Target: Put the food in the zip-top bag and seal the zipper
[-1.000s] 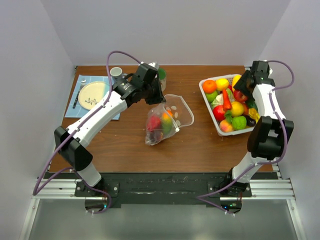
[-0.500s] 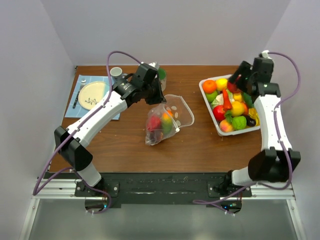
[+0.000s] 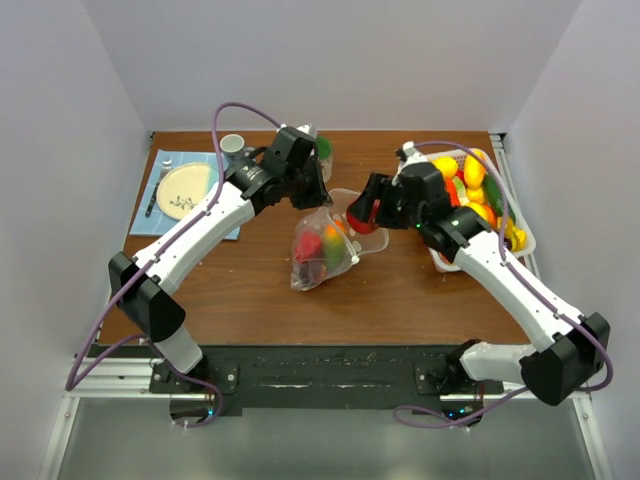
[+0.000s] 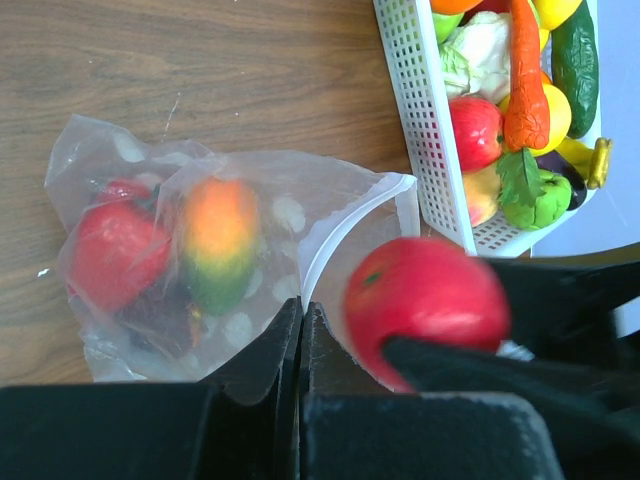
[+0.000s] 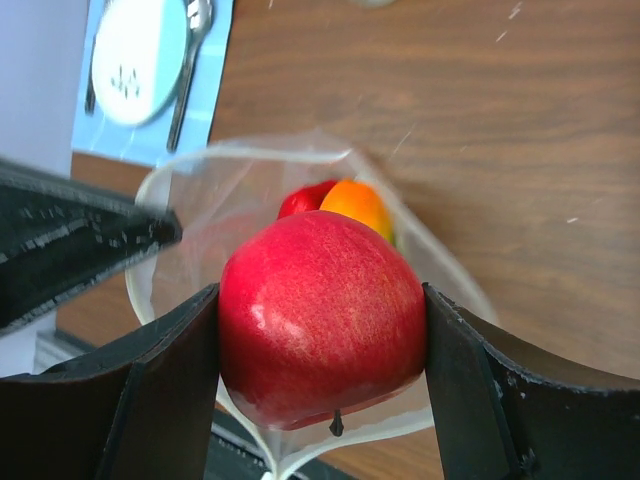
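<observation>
The clear dotted zip-top bag (image 3: pixel 330 238) lies mid-table with its mouth held open toward the right. Inside are a red fruit (image 4: pixel 112 252) and an orange-green fruit (image 4: pixel 218 245). My left gripper (image 3: pixel 318 200) is shut on the bag's mouth edge, by the pale zipper strip (image 4: pixel 340 232). My right gripper (image 3: pixel 362 213) is shut on a red apple (image 5: pixel 322 314) and holds it just above the open mouth; the apple also shows in the left wrist view (image 4: pixel 425 300). More toy food fills the white basket (image 4: pixel 420 150).
The white slatted basket (image 3: pixel 523 245) sits at the right edge, partly hidden by my right arm. A plate (image 3: pixel 184 189) with cutlery on a blue mat, a cup (image 3: pixel 232 146) and a green thing (image 3: pixel 325 148) stand at the back left.
My right arm has swung left from the basket to the bag's mouth, carrying the red apple. My left gripper and the bag have stayed where they were.
</observation>
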